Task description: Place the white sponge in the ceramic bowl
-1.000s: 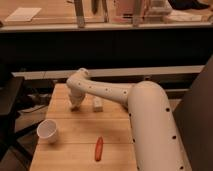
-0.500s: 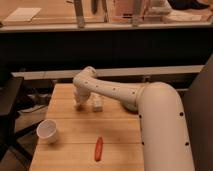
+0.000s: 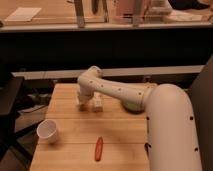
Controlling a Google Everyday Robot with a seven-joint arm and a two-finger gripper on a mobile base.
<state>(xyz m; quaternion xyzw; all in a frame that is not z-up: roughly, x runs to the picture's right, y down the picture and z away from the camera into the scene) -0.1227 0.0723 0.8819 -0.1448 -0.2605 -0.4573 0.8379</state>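
My gripper [image 3: 82,104] hangs down from the white arm [image 3: 120,92] over the far left part of the wooden table [image 3: 70,150]. Its tip is raised above the table top, just left of a taller white blocky thing [image 3: 97,102]. I cannot make out the white sponge as separate from the gripper's pale tip; it may be hidden there. The dark green ceramic bowl [image 3: 131,106] sits to the right, mostly hidden behind the arm, with only a sliver of its rim showing.
A white cup [image 3: 47,131] stands near the table's front left. A red-orange elongated thing [image 3: 98,148] lies at the front middle. A dark chair [image 3: 7,107] is off the left edge. A shelf and a counter run behind the table.
The gripper has moved a little to the right, closer to the white blocky thing. The cup and the red-orange thing have not moved.
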